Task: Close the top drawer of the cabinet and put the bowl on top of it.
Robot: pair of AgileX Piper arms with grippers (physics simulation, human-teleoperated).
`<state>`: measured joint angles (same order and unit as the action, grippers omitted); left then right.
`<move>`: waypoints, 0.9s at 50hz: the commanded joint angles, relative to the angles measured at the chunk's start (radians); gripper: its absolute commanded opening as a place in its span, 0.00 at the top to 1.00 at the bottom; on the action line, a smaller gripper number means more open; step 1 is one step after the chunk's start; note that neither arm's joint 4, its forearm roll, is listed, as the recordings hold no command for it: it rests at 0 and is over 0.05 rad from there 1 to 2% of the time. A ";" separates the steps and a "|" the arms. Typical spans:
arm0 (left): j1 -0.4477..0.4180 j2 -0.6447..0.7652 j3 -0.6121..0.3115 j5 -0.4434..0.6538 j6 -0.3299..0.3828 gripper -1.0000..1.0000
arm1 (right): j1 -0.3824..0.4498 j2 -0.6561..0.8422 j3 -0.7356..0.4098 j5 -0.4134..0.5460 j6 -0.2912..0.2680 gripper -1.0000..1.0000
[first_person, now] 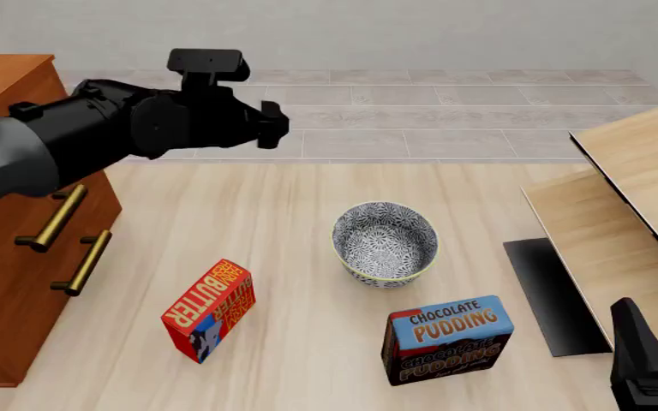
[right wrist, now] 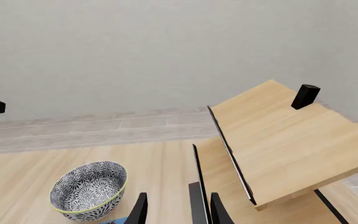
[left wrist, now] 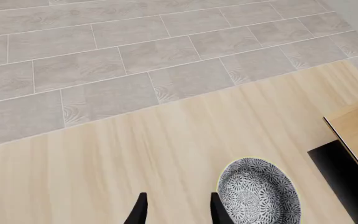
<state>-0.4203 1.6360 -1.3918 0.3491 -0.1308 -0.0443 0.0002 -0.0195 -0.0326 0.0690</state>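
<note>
The bowl (first_person: 385,242) stands upright on the pale table (first_person: 295,214), near the table's middle, touching nothing else. The left gripper (first_person: 274,127) hangs above the table to the far left of the bowl, well apart from it; in the left wrist view its fingertips (left wrist: 140,211) are spread with a clear gap and hold nothing, and the bowl (left wrist: 259,192) lies just beside them (lower down, on the table surface). The right gripper (right wrist: 175,212) sits at the near right corner, well apart from the bowl (right wrist: 89,189); its fingers are likewise parted and empty. The cabinet (first_person: 14,248) stands at the left edge of the table, behind the left arm (first_person: 66,145). Two brass bar handles (first_person: 52,218) show on its front; the top drawer cannot be made out from these views, since the arm covers that part. A red butter box (first_person: 208,310) stands near-left of the bowl, and a chocolate pudding box (first_person: 447,339) stands just near-right of it. A tilted light-wood panel structure (first_person: 637,197) occupies the right side.
</note>
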 commanded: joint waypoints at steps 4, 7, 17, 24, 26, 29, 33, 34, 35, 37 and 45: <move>-0.047 0.066 -0.025 -0.022 -0.031 0.00 | -0.001 0.000 0.000 0.004 -0.004 0.00; -0.052 0.073 -0.022 -0.028 -0.033 0.00 | -0.002 0.000 0.000 0.004 -0.003 0.00; -0.081 0.129 -0.025 -0.060 -0.044 0.00 | -0.004 0.000 -0.001 0.007 0.004 0.00; -0.095 0.159 -0.040 -0.071 -0.059 0.00 | -0.006 0.000 0.000 0.004 0.008 0.00; -0.096 0.176 -0.045 -0.077 -0.063 0.00 | -0.006 0.000 0.001 0.003 0.010 0.00; -0.099 0.199 -0.055 -0.082 -0.072 0.00 | -0.006 0.000 0.001 0.002 0.010 0.00; -0.105 0.223 -0.058 -0.096 -0.076 0.00 | -0.004 0.000 -0.001 0.001 0.003 0.00; -0.104 0.226 -0.059 -0.100 -0.073 0.00 | -0.007 0.000 0.000 0.001 0.006 0.00; -0.104 0.232 -0.060 -0.104 -0.073 0.00 | -0.009 0.000 -0.002 0.002 0.011 0.00; -0.106 0.238 -0.063 -0.105 -0.077 0.00 | -0.009 0.000 -0.003 0.004 0.011 0.00; -0.113 0.290 -0.080 -0.119 -0.093 0.00 | -0.011 0.000 -0.002 0.001 0.018 0.00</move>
<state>-0.5250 1.8721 -1.4540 0.2470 -0.2081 -0.0526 0.0002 -0.0208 -0.0309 0.0799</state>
